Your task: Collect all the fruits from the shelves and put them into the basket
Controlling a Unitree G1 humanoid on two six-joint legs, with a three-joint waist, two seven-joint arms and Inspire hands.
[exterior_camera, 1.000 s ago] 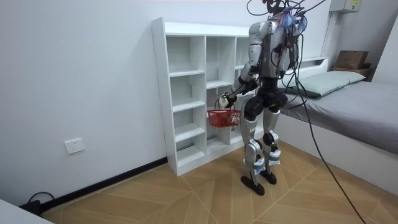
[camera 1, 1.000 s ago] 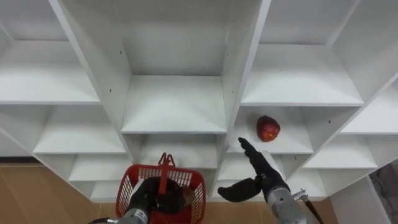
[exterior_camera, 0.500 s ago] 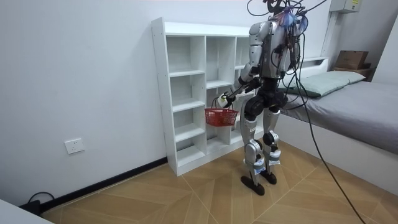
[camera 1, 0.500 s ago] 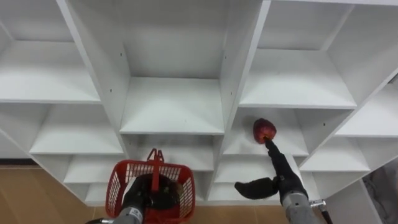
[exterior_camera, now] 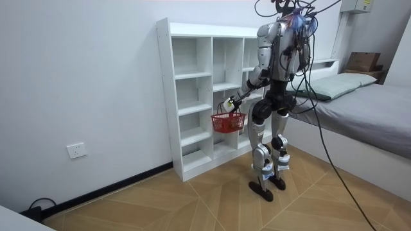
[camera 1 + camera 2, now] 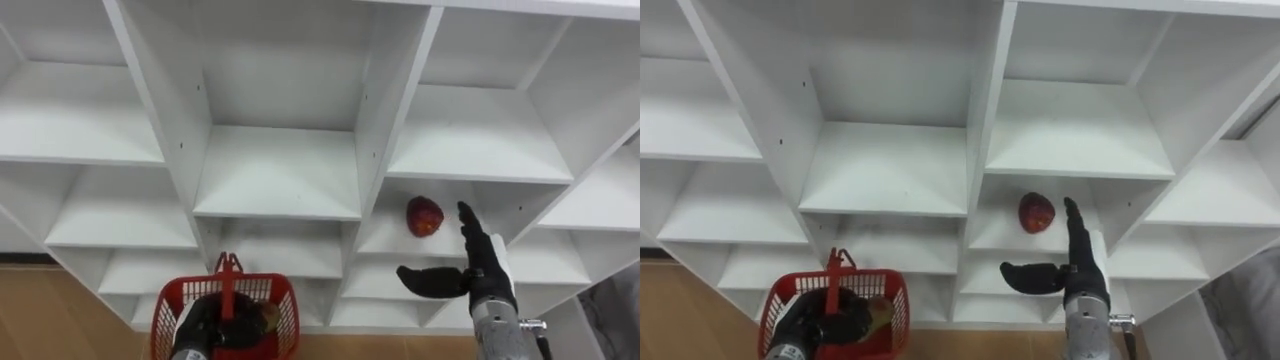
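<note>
A red apple lies on a shelf in the right column of the white closet. My right hand is open just right of the apple, fingers straight and pointing up into that compartment, thumb spread out to the left below the fruit. It does not touch the apple. My left hand is shut on the handle of a red wire basket held low in front of the closet. Something brownish lies inside the basket.
The closet's other compartments hold nothing. A wooden floor lies below and a bed stands at the room view's right behind me. I stand upright facing the closet's right end.
My right hand has shifted from below the apple to its right side and reaches further into the compartment. The basket has moved to the left in the view.
</note>
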